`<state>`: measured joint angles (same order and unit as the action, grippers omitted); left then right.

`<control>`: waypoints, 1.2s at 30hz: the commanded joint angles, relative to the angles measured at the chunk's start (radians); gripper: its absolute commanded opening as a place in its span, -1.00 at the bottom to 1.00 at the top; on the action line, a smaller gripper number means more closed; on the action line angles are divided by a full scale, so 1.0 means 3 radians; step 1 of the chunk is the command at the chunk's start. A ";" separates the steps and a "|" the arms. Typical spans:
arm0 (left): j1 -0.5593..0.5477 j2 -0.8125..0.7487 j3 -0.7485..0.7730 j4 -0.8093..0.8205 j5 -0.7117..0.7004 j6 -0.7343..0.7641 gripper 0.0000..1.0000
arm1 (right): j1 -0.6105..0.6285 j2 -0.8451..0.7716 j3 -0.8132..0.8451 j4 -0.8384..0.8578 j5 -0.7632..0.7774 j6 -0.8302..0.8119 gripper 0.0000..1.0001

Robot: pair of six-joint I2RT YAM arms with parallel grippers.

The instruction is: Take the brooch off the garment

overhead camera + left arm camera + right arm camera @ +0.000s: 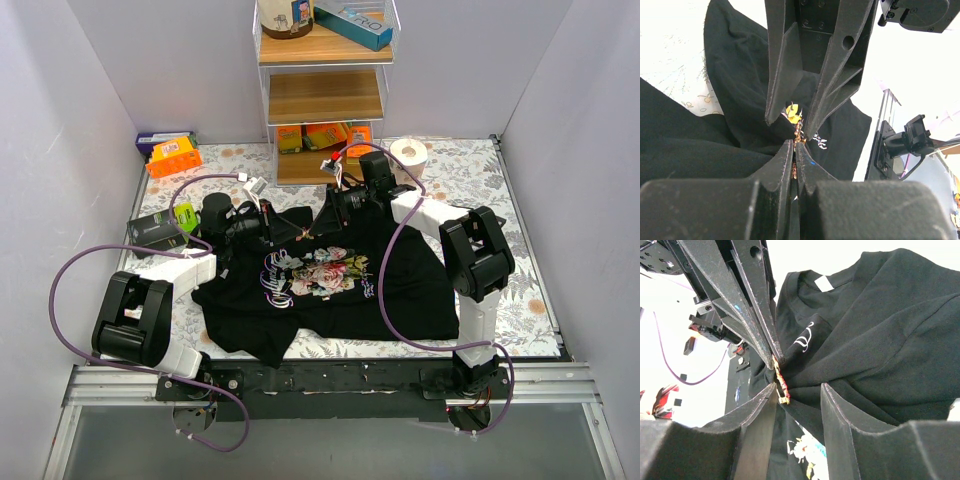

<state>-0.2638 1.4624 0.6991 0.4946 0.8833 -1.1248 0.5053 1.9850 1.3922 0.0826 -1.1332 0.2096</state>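
My left hand (796, 150) is pinched shut on the brooch (780, 382), already off the shirt and held in the air above it, and my right hand (797, 390) stands open about the brooch. Grip made, I judge; passing it to the right hand remains. The shirt lies on a leaf-print table (480, 170), white walls (60, 120) around, shelf (320, 100) behind.

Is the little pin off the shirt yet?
Yes, it seems. The brooch is in the air above the garment, pinched in the shut left gripper.
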 commanded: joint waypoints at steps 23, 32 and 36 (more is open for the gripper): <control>0.0036 -0.0073 0.0088 -0.0104 0.0088 0.0108 -1.00 | 0.0100 0.0051 0.0104 0.0226 -0.0232 0.0033 -0.42; 0.0036 -0.0094 0.0119 -0.0467 0.0195 0.0594 -0.14 | 0.0126 0.0015 0.0870 -0.1291 0.0315 -0.1526 -0.97; 0.0036 -0.0078 0.0145 -0.0478 0.0241 0.0696 -0.18 | 0.0141 0.0036 0.1071 -0.1747 0.0443 -0.1956 -0.97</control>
<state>-0.2558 1.4628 0.7036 0.3775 0.9184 -0.9825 0.5396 2.0079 1.6318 -0.2588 -1.0554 -0.1680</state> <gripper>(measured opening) 0.419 0.032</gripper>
